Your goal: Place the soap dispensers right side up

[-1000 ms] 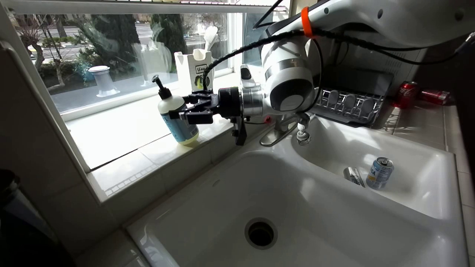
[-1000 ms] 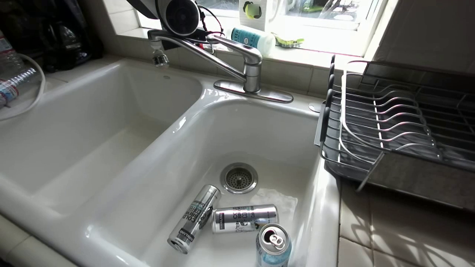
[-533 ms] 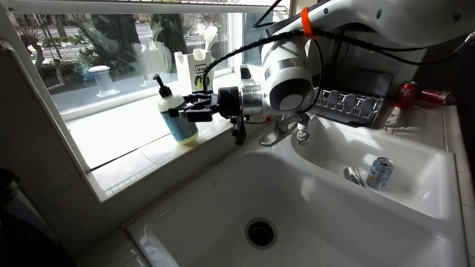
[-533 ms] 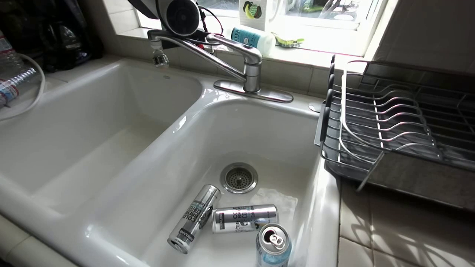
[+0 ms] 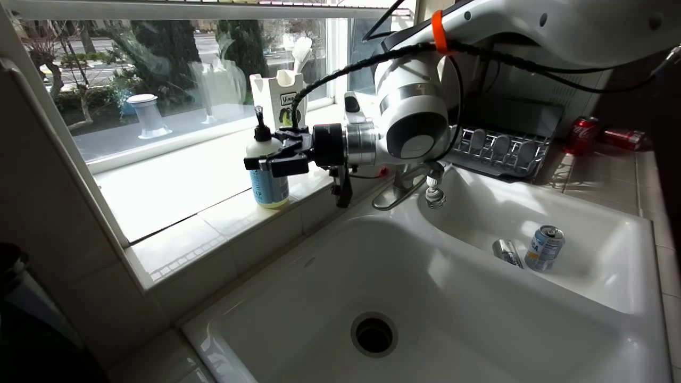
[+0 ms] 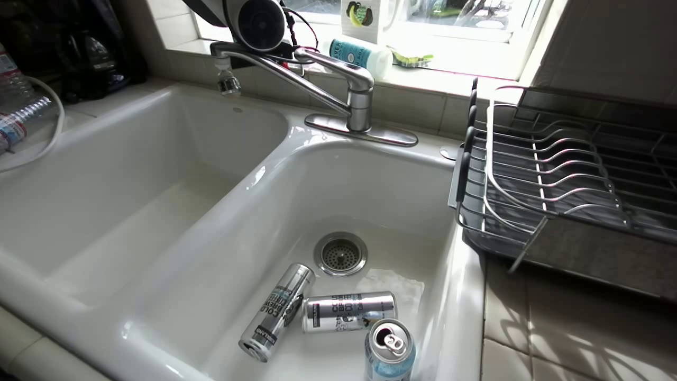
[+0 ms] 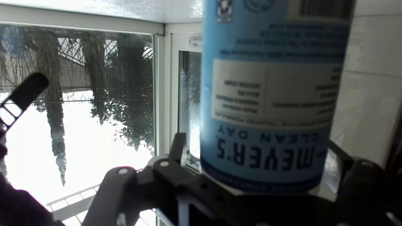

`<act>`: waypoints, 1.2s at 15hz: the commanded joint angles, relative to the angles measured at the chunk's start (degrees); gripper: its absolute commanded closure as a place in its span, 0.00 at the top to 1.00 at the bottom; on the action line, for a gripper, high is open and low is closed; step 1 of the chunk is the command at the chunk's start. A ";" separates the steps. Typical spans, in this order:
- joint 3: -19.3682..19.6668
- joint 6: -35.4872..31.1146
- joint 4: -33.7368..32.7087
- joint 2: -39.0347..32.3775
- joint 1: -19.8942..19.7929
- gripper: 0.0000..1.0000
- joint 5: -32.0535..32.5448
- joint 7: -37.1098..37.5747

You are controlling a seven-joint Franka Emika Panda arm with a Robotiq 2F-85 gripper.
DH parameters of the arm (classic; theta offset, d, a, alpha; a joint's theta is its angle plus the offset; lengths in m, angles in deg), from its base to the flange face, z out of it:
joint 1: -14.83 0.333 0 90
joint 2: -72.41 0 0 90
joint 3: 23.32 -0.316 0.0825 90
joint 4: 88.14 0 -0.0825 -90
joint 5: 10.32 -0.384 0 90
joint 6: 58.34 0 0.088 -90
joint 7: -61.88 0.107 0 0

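One soap dispenser [image 5: 268, 187], a pale bottle with a blue label and black pump, stands upright on the window ledge near its front edge. My gripper [image 5: 264, 153] surrounds its upper body with jaws spread. In the wrist view, which is upside down, the blue-labelled soap dispenser [image 7: 267, 103] sits between the fingers [image 7: 178, 142], with a gap beside it on each side. Another soap dispenser [image 6: 350, 52], teal-labelled, lies on its side on the ledge behind the faucet handle in an exterior view; its pump cannot be made out there. The arm hides the standing bottle in that view.
A white container [image 5: 268, 98] stands on the ledge by the window pane. The faucet [image 6: 360, 98] rises beside the ledge. Below lies a double sink [image 6: 211, 211] with 3 cans in the right basin, including an upright can [image 6: 391, 349]. A dish rack [image 6: 539, 159] is alongside.
The jaws have spread and let go of the dispenser. It has gone from leaning left to standing upright, its pump swinging right. The arm has barely moved, and the lying bottle is unchanged.
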 commanded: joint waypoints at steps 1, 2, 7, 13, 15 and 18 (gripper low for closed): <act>0.88 -1.36 0.59 0.45 1.51 1.00 1.18 0.39; 0.84 -0.80 1.12 1.28 1.24 1.00 2.07 1.59; 1.29 -6.22 1.66 4.52 1.94 1.00 7.91 3.43; 0.86 -18.58 2.90 8.46 3.14 1.00 23.77 16.75; 0.52 -23.03 4.44 9.77 3.79 1.00 33.06 24.82; 0.57 -25.40 8.13 12.09 4.27 1.00 46.78 36.75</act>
